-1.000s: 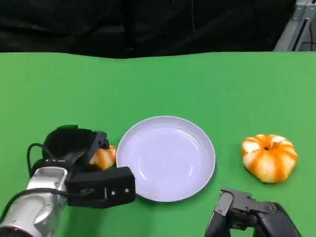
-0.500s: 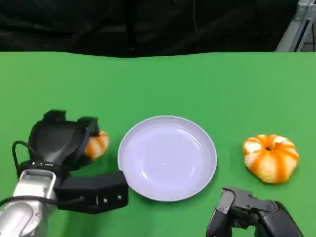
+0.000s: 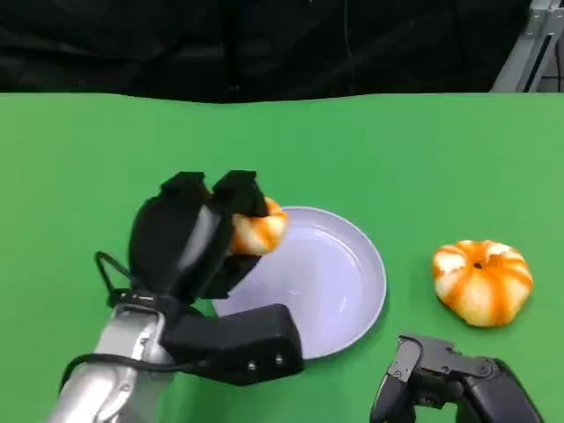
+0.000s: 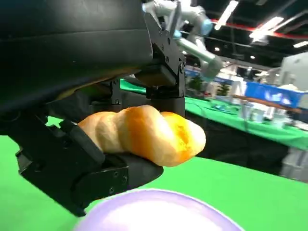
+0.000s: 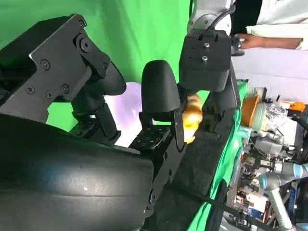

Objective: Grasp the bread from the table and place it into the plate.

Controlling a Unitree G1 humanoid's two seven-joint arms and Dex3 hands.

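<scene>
Bread (image 3: 257, 231) sits gripped in the left hand (image 3: 189, 242), lifted over the plate (image 3: 344, 291) at about the rim's ten o'clock in the head view. The right hand (image 3: 449, 392) rests low at five o'clock of the plate, empty; whether its fingers are curled I cannot tell. A pumpkin-shaped bun (image 3: 480, 280) lies at three o'clock, well apart.

In the left wrist view the bread (image 4: 144, 134) is clamped between black fingers (image 4: 72, 159), above the plate's near edge (image 4: 154, 211).

The right wrist view shows that hand's fingers (image 5: 161, 94) only slightly apart, holding nothing.

To finish well, I'd carry the bread further toward the plate's centre, lower it close, then release gently.
</scene>
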